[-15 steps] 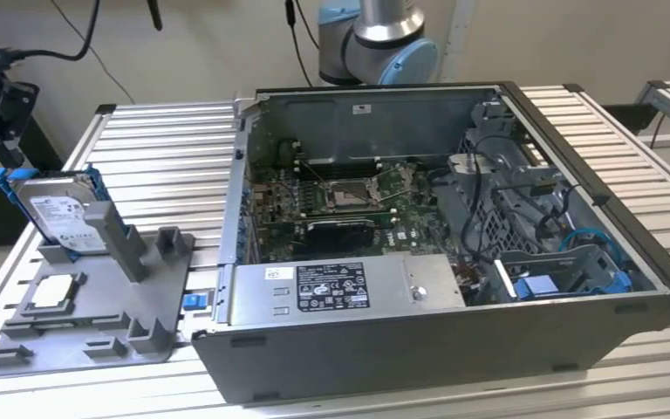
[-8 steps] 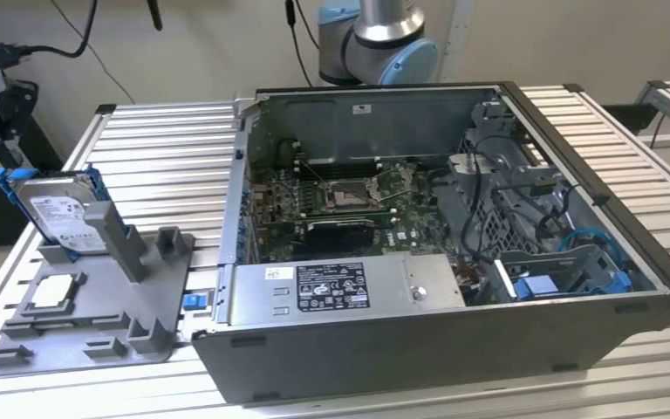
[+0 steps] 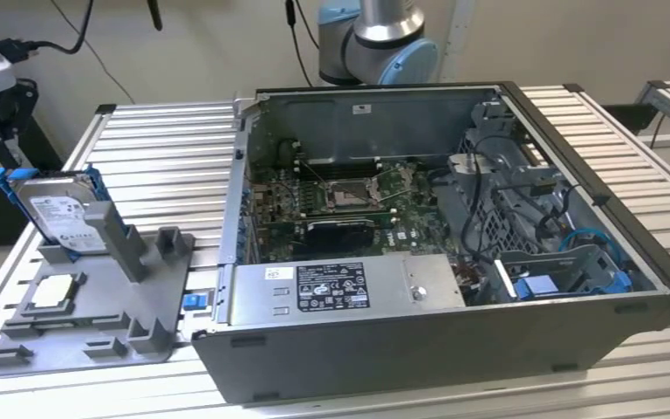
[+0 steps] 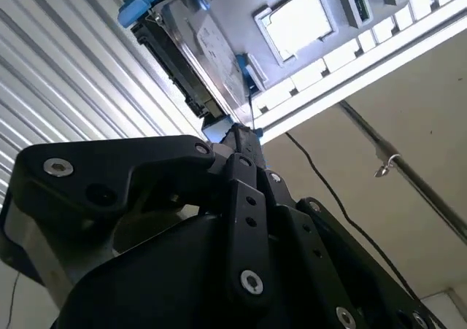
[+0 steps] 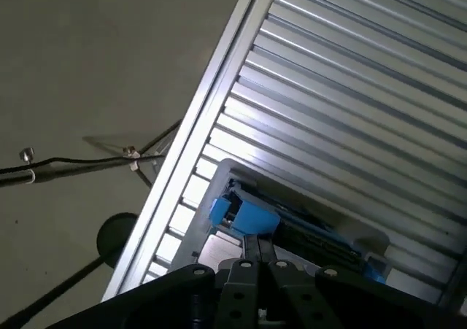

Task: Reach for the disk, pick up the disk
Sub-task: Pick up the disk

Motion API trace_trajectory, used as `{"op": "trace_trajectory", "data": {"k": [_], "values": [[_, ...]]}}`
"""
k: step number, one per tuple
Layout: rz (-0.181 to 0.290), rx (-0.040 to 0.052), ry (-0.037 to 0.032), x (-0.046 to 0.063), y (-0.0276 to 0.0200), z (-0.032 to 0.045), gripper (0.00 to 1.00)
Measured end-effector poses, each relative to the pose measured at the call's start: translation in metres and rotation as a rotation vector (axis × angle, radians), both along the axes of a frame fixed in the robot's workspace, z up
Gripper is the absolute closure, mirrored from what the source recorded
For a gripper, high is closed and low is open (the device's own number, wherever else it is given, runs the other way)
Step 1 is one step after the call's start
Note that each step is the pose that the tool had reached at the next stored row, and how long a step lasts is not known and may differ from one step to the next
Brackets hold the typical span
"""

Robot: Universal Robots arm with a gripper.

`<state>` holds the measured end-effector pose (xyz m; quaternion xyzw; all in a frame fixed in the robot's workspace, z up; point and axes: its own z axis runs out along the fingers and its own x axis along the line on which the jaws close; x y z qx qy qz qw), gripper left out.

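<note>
The disk (image 3: 62, 216), a flat rectangular silver-grey hard drive with a white label and a bright blue plastic frame along its edges, stands on edge in a slot at the far corner of the grey plastic holder (image 3: 91, 323). It leans a little against the holder's tall upright. The holder lies on the ribbed aluminium surface (image 3: 160, 148). A small square silver chip (image 3: 53, 292) rests flat in a recess of the holder, near the disk's foot, and an open dark computer case (image 3: 452, 332) stands just beside the holder.

In both wrist views the black gripper (image 4: 237, 133) aims along its own length at the disk. Its tips appear clenched together with nothing between them, and it is apart from the holder, grasping nothing.

The disk is probably stiff and fairly heavy for its size, and a knock or drop could damage it. Its 2 broad metal faces look smooth and may slip. The upper part standing clear of the slot, across those 2 faces or on the blue frame, seems the best place to take hold.
</note>
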<state>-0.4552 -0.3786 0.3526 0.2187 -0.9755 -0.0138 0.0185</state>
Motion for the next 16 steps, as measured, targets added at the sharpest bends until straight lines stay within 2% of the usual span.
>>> {"op": "trace_trajectory", "data": {"k": [16], "values": [[0.263,0.0000,0.0000,0.0000,0.0000,0.0000,1.00]]}}
